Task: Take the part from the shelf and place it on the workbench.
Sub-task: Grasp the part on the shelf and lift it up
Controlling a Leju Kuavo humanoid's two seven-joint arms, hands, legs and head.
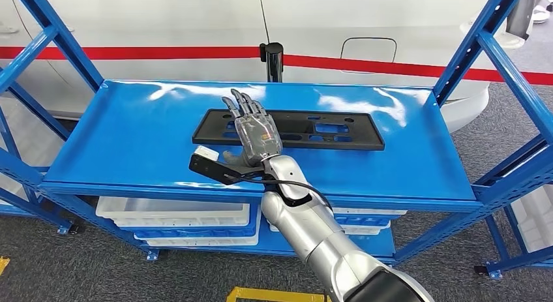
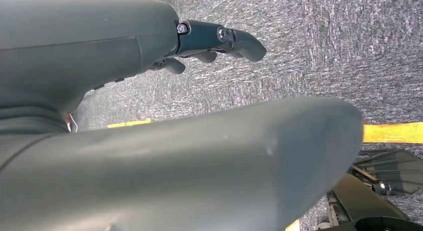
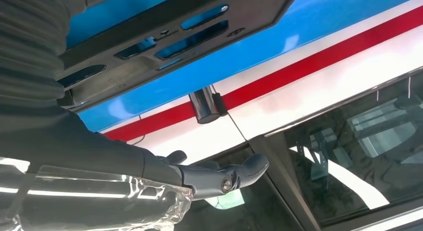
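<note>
On the blue shelf point(image 1: 130, 139) top, the flat black part point(image 1: 326, 129) lies with its long axis running left to right, parallel to the front edge. The right hand point(image 1: 255, 129) hovers over its left half, fingers extended and apart, grasping nothing. From the right wrist, the part point(image 3: 169, 34) shows slotted cutouts. The left hand point(image 2: 209, 41) hangs over grey carpet point(image 2: 324, 51), fingers slightly bent, empty.

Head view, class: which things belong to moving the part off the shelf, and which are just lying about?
Belongs to the job:
black part
blue shelf
right hand, open above the part

Just lying about:
white trays on the lower shelf
white car behind red barrier belt
black post
</note>
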